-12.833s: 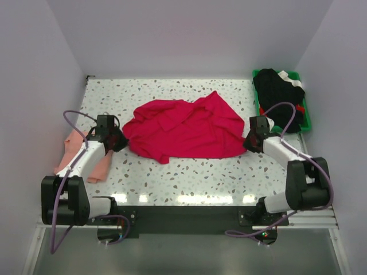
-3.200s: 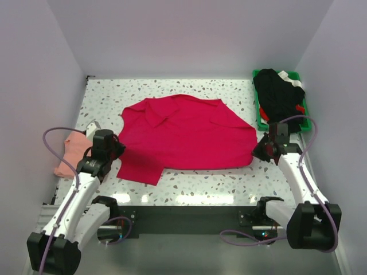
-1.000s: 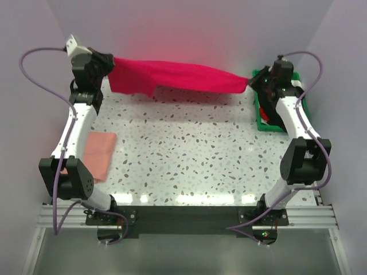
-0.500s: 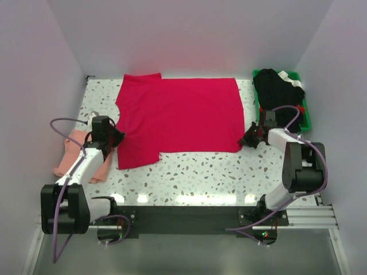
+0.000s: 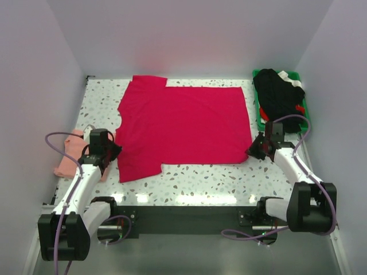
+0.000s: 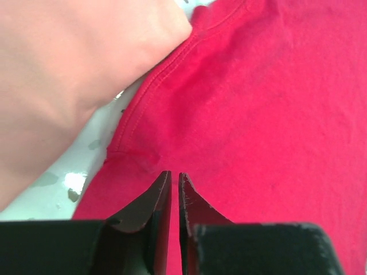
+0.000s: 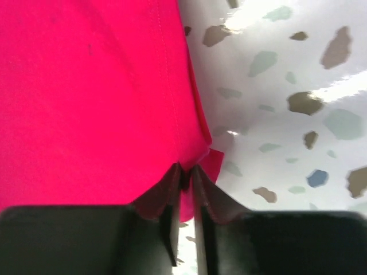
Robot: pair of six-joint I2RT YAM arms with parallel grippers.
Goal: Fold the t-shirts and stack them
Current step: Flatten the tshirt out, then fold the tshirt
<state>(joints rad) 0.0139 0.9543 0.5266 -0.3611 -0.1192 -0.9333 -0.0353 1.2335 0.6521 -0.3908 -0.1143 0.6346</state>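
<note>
We judge the bright crimson-red cloth t-shirt [image 5: 183, 123] spread flat on the speckled desk [image 5: 200, 177], ready for folding. The left claw [image 6: 175, 173] is parted a slit and holds nothing. The right claw [image 7: 184, 167] is at the hem corner, and we cannot tell if it grips. Next we need fresh edge grips.

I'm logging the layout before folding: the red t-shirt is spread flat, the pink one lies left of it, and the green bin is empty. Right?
Not quite: the green bin holds a heap of black clothing, as the top view shows. The red t-shirt is spread flat, the pink t-shirt left of it.
</note>
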